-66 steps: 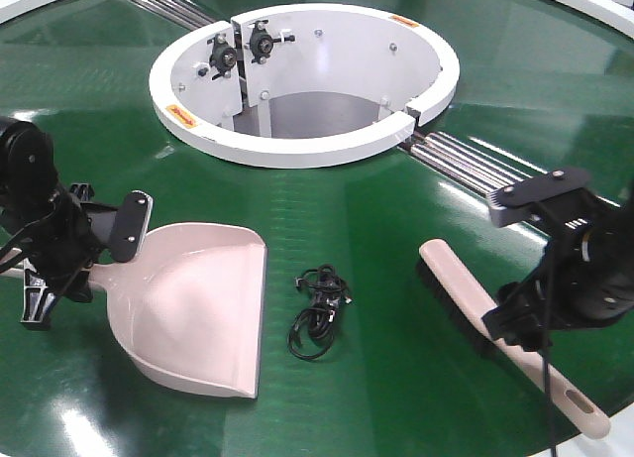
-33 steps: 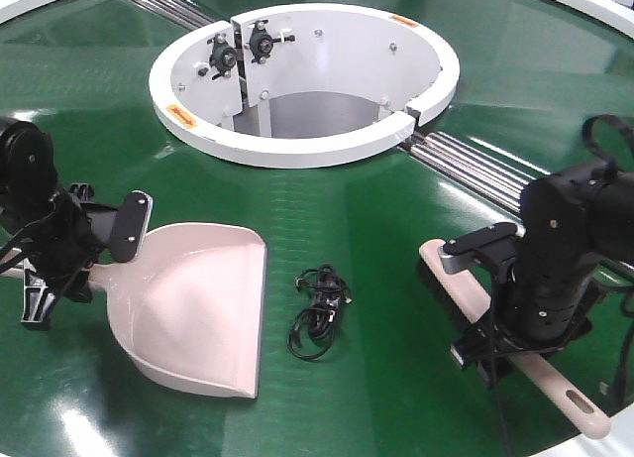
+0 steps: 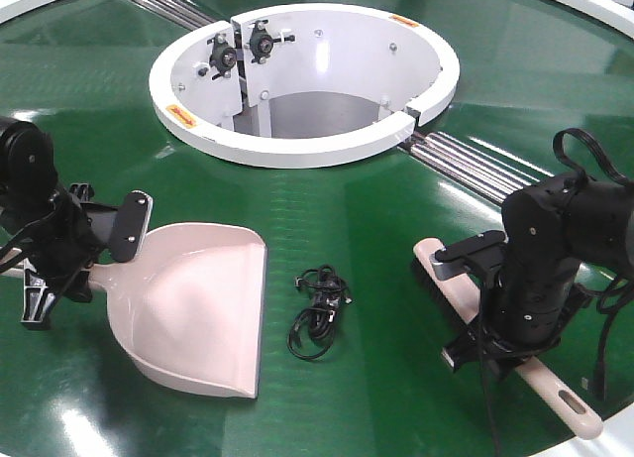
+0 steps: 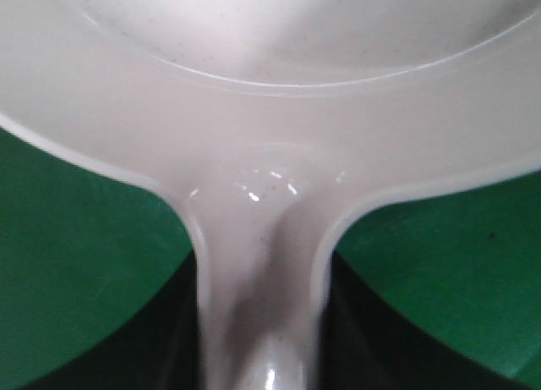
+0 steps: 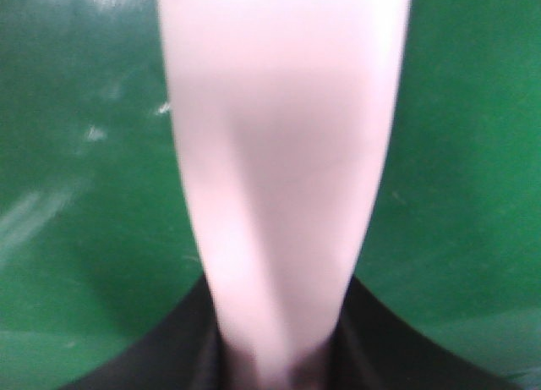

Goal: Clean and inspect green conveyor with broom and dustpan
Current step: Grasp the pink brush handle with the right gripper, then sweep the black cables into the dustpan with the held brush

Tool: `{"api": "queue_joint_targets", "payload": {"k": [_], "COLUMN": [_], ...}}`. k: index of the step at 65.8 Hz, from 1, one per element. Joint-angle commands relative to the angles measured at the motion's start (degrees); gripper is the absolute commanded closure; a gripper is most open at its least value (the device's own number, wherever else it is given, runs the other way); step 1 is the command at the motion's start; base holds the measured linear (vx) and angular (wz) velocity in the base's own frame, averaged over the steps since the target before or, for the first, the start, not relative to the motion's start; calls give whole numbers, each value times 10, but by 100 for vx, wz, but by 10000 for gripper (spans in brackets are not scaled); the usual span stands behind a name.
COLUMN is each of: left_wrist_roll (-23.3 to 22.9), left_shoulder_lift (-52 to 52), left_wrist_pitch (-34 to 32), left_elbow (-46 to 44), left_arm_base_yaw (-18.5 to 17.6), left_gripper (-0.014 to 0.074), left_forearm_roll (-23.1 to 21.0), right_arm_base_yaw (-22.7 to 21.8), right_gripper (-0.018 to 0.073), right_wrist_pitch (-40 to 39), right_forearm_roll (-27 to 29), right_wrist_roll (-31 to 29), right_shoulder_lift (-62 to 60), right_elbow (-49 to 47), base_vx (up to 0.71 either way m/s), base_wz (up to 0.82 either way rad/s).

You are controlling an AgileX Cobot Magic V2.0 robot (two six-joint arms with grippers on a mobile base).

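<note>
left gripper (image 3: 104,254): clamped on the dustpan (image 3: 198,308) handle. Wrist view shows the handle running down between the dark jaws.
dustpan: straight out from the left gripper, on the green conveyor (image 3: 327,204), lip pointing away from the gripper.
hidden, left: handle end is behind the gripper body.
cable (image 3: 317,313): black coil on the belt just past the dustpan lip, touching neither dustpan nor broom.
broom (image 3: 436,269): on the belt, passing under the right gripper. Bristle head sticks out on the ring side, slotted end on the near side.
right gripper (image 3: 468,303): closed around the broom handle, dark jaws against both sides.
hidden, right: mid-handle covered by the wrist; wrist view blurred.
markings: orange stickers (image 3: 181,113) on the white ring (image 3: 297,150), text unreadable.
</note>
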Motion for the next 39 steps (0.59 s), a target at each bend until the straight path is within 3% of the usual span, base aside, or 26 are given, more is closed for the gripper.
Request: {"api": "queue_joint_targets", "payload": {"k": [1,19,39], "left_wrist_roll": [-5,-5,-5], "left_shoulder_lift": [-24,-24,-24], "left_wrist_pitch": [-1,-1,-1], "left_elbow": [-18,-18,-18], "left_arm_base_yaw": [-4,-4,-4], "left_gripper": [603,603,603], "left_forearm_roll": [-4,-4,-4], "right_arm_base_yaw": [1,17,93], "right_gripper": [573,565,564], "right_wrist_pitch": [1,34,120], "right_forearm_roll": [-3,38,36], "right_wrist_roll": [12,52,132], "right_shoulder_lift": [-43,-82,-33], "right_elbow": [-22,-68,-141], "base_vx": [0,0,0], "base_wz": [0,0,0]}}
